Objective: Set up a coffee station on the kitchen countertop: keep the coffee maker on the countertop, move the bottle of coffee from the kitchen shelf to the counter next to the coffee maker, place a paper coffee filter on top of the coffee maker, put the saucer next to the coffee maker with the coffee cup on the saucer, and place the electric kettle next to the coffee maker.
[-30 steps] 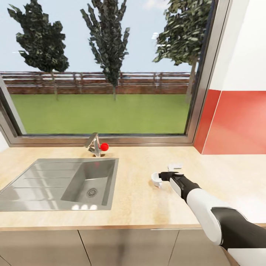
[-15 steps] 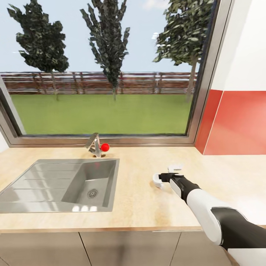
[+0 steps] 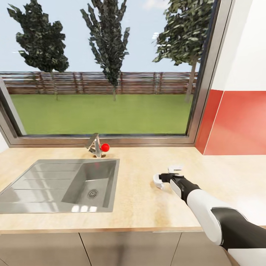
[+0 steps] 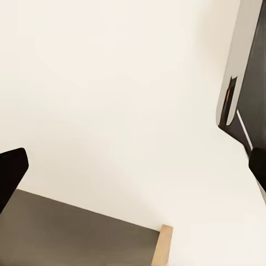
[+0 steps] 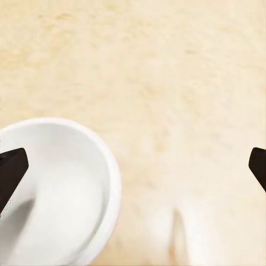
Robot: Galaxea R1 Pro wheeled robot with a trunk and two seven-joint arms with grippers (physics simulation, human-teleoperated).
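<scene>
Spread wide, the jaws of the right gripper [image 3: 165,176] are being held low over the kitchen countertop [image 3: 140,207], the coffee cup [image 5: 58,191] lying upright beside 1 fingertip, the left gripper's jaws being spread open.

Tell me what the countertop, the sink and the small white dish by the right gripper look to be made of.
Kitchen countertop: light tan, wood-look grain, matte; likely laminate or sealed wood. Sink: brushed grey metal with soft reflections, probably stainless steel. White dish beside the right gripper: smooth, glossy, opaque white with a rounded rim, seemingly glazed ceramic, possibly plastic.
</scene>
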